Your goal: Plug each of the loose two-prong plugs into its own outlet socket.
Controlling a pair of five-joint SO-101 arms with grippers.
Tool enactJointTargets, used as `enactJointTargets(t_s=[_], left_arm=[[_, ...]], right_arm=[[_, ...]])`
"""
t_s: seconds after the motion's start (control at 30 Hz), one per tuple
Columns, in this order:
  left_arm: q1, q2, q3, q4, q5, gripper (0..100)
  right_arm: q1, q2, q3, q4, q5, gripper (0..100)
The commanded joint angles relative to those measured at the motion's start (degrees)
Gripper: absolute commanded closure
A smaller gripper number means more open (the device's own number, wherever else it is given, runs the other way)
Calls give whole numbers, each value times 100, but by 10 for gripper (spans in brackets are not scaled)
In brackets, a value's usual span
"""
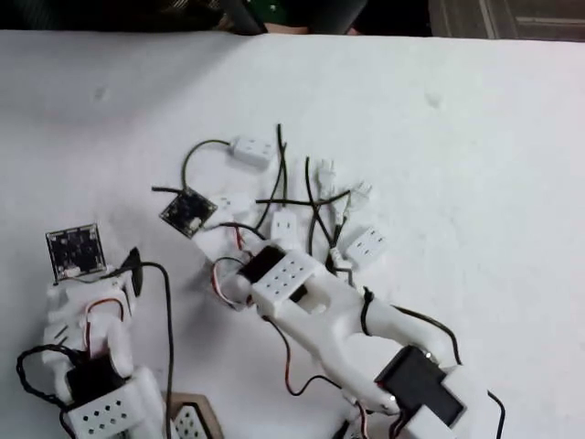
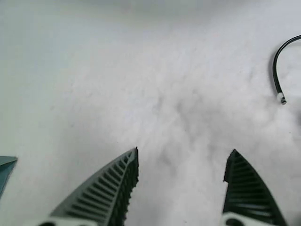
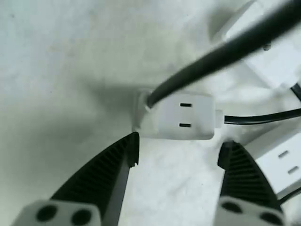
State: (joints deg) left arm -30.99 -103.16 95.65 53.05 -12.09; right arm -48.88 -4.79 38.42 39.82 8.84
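Roughly four sockets (image 1: pixel 251 151), two loose plugs (image 1: pixel 324 171) on table (image 1: pixel 475 137).

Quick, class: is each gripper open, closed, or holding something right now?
Left gripper: open, holding nothing.
Right gripper: open, holding nothing; a white outlet socket lies just beyond its fingertips.

Overhead camera looks down on the white table (image 1: pixel 457 137), with both arms at its near edge. The left wrist camera sits low, looking past the left tool (image 2: pixel 183 153) at bare table. The right wrist camera looks past the right tool (image 3: pixel 180 141), very close to a white socket (image 3: pixel 181 115) in the tangle of sockets and cables (image 1: pixel 283 221) that the overhead view also shows mid-table.
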Motion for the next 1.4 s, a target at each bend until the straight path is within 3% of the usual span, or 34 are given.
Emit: enactJointTargets(t_s=[0.0,0.3,0.47,0.6,0.73,0.9,1.03,1.37], left_arm=[[48,-57,-44,-105,-53,706],[48,-57,-44,-105,-53,706],[48,-57,-44,-105,-53,706],[48,-57,-35,-105,-53,706],[48,-57,-35,-105,-53,706],[48,-57,-35,-105,-53,706],[48,-57,-35,-105,-53,706],[48,-57,-26,-105,-62,706]], right_arm=[[75,-48,-88,-224,35,735],[-22,-4,-88,-374,-264,730],[-22,-4,-97,-330,-484,621],[-22,-66,-97,-321,-387,618],[-22,-57,-220,4,774,635],[13,13,-1442,1613,1363,655],[31,426,-2681,2624,2312,655],[136,2448,-4589,3116,3508,655]])
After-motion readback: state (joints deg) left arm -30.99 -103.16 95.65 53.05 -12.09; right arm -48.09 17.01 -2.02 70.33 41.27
